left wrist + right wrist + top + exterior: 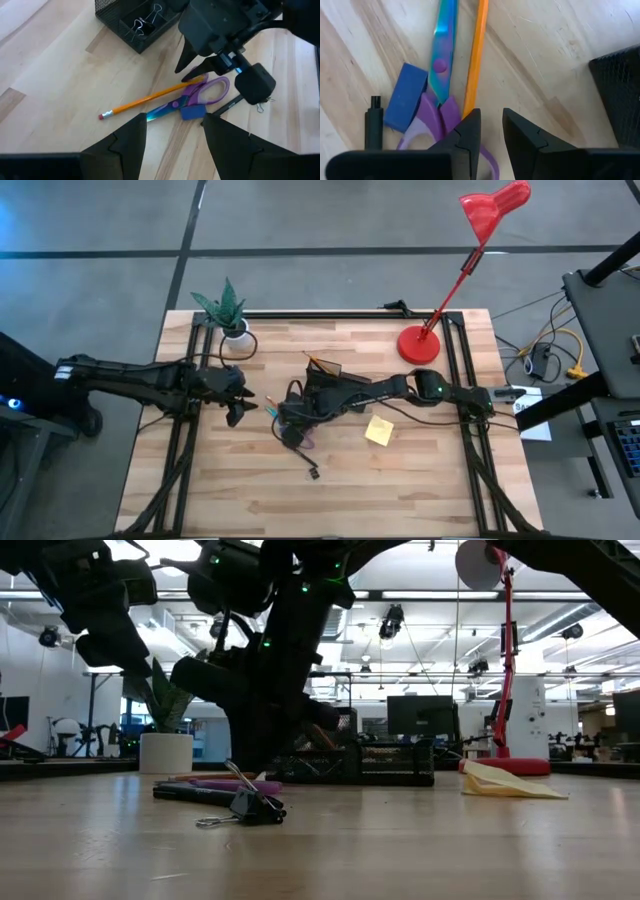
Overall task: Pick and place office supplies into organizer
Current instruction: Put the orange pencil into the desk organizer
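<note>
Table: bare wood front and right. Organizer: centre, behind the supplies. Right gripper: fingers slightly apart over the orange pencil, beside scissors. Left gripper: spread, hovering nearby. Sticky-note pad: apart, right.

1. The pencil is orange, with a pink eraser end.
2. The scissors have purple handles and iridescent blue-to-teal blades.
3. A block beside them is plain blue.
4. The organizer is black mesh, holding silver-armed clips.
5. The sticky-note pad is yellow.
6. The lamp is red.
7. The table is light striped wood.
</note>
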